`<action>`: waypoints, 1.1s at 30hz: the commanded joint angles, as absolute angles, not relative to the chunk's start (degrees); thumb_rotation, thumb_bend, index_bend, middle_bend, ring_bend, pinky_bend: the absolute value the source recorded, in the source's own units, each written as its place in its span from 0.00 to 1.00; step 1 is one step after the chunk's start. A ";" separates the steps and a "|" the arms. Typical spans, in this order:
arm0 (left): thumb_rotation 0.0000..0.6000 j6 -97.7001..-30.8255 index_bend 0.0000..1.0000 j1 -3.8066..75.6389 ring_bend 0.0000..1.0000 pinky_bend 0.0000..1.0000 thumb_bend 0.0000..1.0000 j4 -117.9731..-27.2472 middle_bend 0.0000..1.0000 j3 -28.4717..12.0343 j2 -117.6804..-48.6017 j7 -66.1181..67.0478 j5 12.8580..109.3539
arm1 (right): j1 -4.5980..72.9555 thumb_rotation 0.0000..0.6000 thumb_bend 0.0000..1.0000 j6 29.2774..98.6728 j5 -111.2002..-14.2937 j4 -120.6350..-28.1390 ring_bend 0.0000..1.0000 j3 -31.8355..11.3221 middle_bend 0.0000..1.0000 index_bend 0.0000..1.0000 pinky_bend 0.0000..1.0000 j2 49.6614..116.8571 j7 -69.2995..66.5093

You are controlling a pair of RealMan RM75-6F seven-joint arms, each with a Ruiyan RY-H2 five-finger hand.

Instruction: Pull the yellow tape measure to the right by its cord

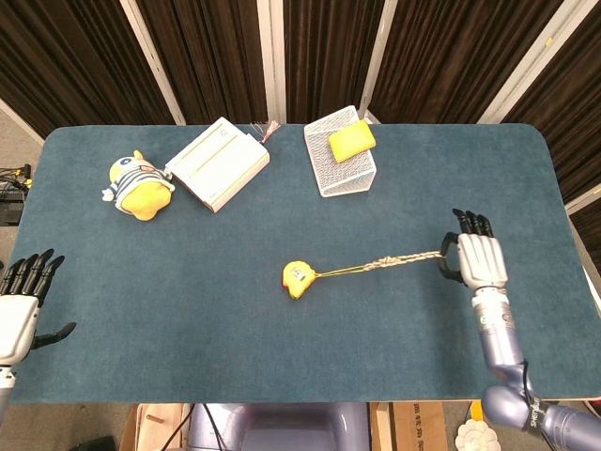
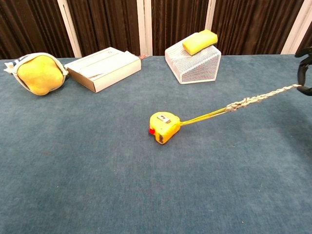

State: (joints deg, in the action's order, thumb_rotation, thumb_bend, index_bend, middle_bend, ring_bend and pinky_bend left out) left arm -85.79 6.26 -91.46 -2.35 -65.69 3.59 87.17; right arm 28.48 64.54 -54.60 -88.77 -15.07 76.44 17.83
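Observation:
The yellow tape measure lies on the blue table near its middle. Its braided cord runs taut up and to the right, lifted off the cloth at the far end. My right hand pinches the cord's end at the right side of the table; only its dark fingers show at the chest view's right edge. At the table's front left corner my left hand sits with fingers spread, holding nothing; the chest view does not show it.
A yellow plush toy lies at the far left. Beside it is a white box. A white mesh basket, tipped over, carries a yellow sponge at the back centre.

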 commanded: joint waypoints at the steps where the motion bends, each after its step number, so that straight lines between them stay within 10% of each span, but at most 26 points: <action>1: 1.00 -85.84 0.00 6.27 0.00 0.00 0.00 -91.42 0.00 -2.38 -65.73 3.69 87.20 | 27.89 1.00 0.49 64.56 -54.17 -88.09 0.00 -15.27 0.11 0.66 0.00 75.18 16.93; 33: 1.00 -86.20 0.00 6.18 0.00 0.00 0.00 -91.46 0.00 -2.41 -65.96 4.37 87.43 | 24.89 1.00 0.49 62.09 -42.78 -74.10 0.00 -21.28 0.12 0.67 0.00 66.14 11.01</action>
